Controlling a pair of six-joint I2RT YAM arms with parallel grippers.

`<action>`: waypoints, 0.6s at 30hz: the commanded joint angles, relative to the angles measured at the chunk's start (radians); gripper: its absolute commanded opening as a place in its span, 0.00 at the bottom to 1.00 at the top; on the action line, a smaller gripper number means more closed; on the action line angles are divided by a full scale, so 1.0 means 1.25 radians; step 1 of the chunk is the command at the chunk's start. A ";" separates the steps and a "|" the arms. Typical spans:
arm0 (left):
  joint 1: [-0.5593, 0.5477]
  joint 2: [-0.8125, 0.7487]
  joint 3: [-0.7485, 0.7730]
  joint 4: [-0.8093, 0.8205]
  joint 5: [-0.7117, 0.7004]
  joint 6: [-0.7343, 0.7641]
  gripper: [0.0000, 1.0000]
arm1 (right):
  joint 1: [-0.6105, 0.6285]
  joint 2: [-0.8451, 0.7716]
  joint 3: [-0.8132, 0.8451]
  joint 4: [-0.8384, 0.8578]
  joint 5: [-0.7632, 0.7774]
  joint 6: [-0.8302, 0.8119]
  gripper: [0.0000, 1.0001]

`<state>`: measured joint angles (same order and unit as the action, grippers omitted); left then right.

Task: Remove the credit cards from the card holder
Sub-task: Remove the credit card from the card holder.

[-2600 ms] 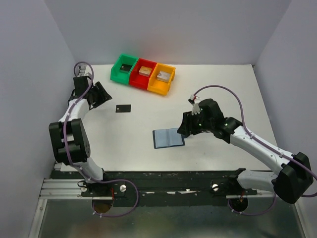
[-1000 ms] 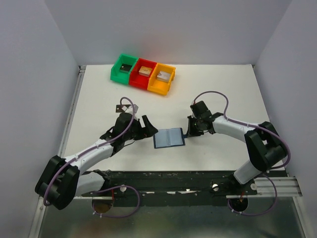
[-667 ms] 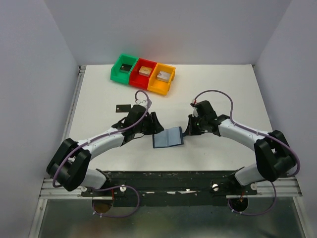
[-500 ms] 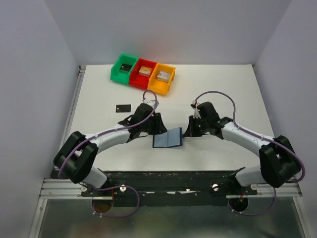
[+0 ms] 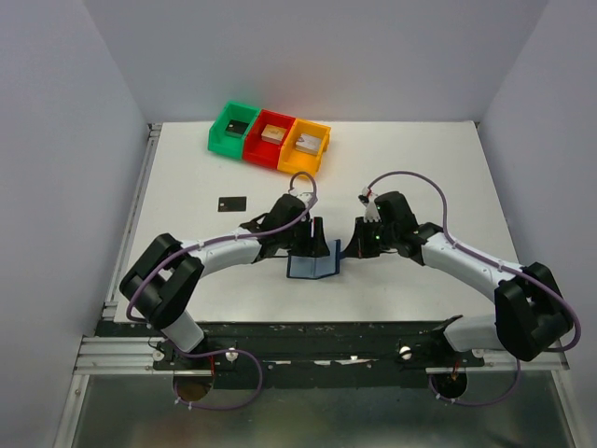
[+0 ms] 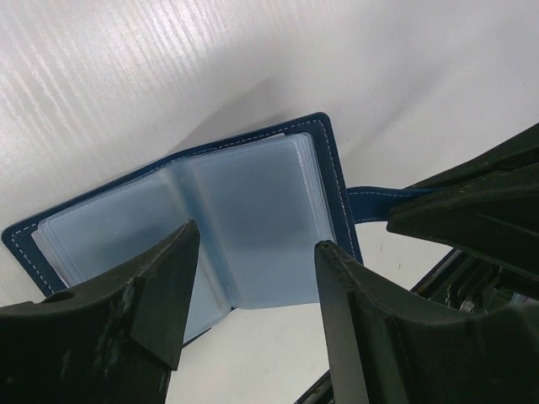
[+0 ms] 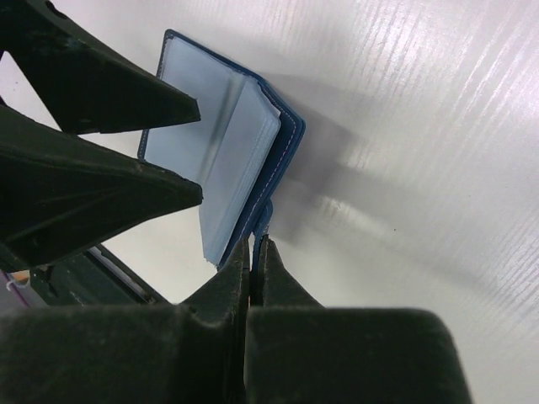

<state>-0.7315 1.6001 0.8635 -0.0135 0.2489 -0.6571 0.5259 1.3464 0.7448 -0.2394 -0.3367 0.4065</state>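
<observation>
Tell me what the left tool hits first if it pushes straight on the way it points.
The card holder: its open pale blue pages lie straight ahead of the left tool. The gap is hard to judge, but nothing shows in between.

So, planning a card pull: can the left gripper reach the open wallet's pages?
Probably yes: the left gripper hangs open right over the wallet, pages spread, nothing between, while the right gripper pinches its strap.

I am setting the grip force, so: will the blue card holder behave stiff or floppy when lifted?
Probably floppy: the card holder lies open, its thin pale pages fanning loosely. The pages look glossy, so likely slippery. Lifted by its strap, which the right tool pinches, it would probably dangle and fold.
</observation>
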 commanded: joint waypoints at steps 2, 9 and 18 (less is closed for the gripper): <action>-0.009 0.018 0.025 -0.006 0.029 0.018 0.70 | -0.005 -0.009 0.018 0.021 -0.039 -0.012 0.00; -0.014 0.040 0.039 -0.010 0.041 0.023 0.72 | -0.005 -0.017 0.029 0.025 -0.056 -0.007 0.00; -0.015 0.045 0.042 -0.015 0.037 0.025 0.68 | -0.005 -0.019 0.036 0.018 -0.053 -0.009 0.00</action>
<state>-0.7422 1.6501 0.8940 -0.0250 0.2790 -0.6392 0.5240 1.3460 0.7620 -0.2306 -0.3832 0.4061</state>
